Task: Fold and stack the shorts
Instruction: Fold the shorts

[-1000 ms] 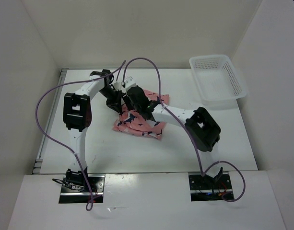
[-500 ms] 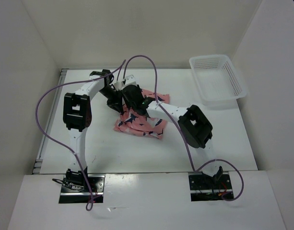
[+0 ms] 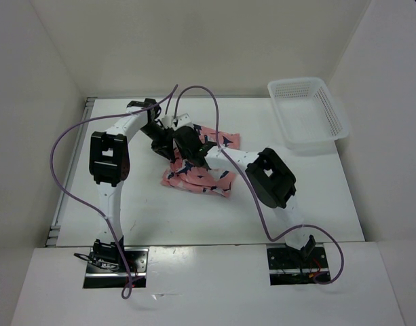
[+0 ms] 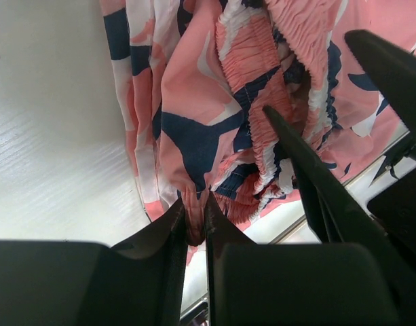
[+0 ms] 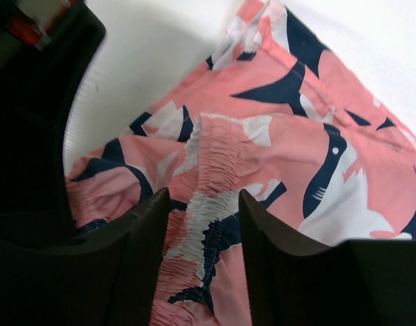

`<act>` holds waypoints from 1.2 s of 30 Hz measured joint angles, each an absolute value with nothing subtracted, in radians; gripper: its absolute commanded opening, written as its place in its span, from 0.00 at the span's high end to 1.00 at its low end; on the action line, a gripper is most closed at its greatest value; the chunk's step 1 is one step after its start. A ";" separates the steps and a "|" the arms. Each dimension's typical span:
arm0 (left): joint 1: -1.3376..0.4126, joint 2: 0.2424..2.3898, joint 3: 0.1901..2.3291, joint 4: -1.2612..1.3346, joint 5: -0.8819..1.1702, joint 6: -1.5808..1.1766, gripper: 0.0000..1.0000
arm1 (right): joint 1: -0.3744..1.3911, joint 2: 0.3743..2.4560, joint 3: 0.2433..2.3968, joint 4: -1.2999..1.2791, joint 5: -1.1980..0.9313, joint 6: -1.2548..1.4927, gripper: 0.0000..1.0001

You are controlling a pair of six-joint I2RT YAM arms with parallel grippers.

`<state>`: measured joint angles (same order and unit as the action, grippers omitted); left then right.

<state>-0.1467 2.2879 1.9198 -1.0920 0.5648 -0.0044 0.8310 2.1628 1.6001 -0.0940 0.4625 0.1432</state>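
The salmon-pink shorts (image 3: pixel 202 175) with navy-and-white sharks lie crumpled mid-table. Both grippers meet over their far left end. My left gripper (image 3: pixel 163 145) is shut on a thin fold of the pink fabric (image 4: pixel 194 221) at the edge of the shorts (image 4: pixel 214 102), beside the gathered waistband (image 4: pixel 252 61). My right gripper (image 3: pixel 187 144) is open and hangs low over the shorts (image 5: pixel 316 136). Its fingers straddle the elastic waistband (image 5: pixel 214 163) without pinching it, the gripper (image 5: pixel 202 198) being centred on the band. The right gripper's black fingers (image 4: pixel 316 183) show close by in the left wrist view.
A white mesh basket (image 3: pixel 307 112) stands at the table's far right corner. White walls close in the table on the left, back and right. Purple cables loop over both arms. The right arm's elbow (image 3: pixel 269 178) hangs over the table just right of the shorts.
The right arm's elbow has swung left. Its gripper has edged left toward the left gripper, and its jaws have narrowed a little. The left gripper keeps its hold.
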 measured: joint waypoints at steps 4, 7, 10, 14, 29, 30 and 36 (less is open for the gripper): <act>-0.147 2.288 1.920 -1.092 0.565 -0.004 0.80 | 0.831 2.163 1.576 -0.096 0.468 0.151 0.64; -0.147 2.288 1.920 -1.093 0.566 -0.004 0.80 | 0.831 2.164 1.568 -0.098 0.470 0.159 0.77; -0.147 2.288 1.920 -1.097 0.567 -0.004 0.79 | 0.831 2.165 1.565 -0.098 0.473 0.163 0.94; -0.147 2.288 1.920 -1.097 0.567 -0.004 0.79 | 0.831 2.165 1.564 -0.095 0.474 0.134 1.00; -0.147 2.458 2.411 -1.240 0.542 -0.004 0.73 | 0.831 1.789 1.379 -0.036 0.381 -0.039 1.00; -0.148 2.478 2.442 -1.248 0.535 -0.004 0.73 | 0.831 1.773 1.378 -0.025 0.379 -0.047 1.00; -0.189 2.592 2.551 -1.268 0.481 -0.004 0.66 | 0.831 1.765 1.347 0.015 0.367 -0.077 1.00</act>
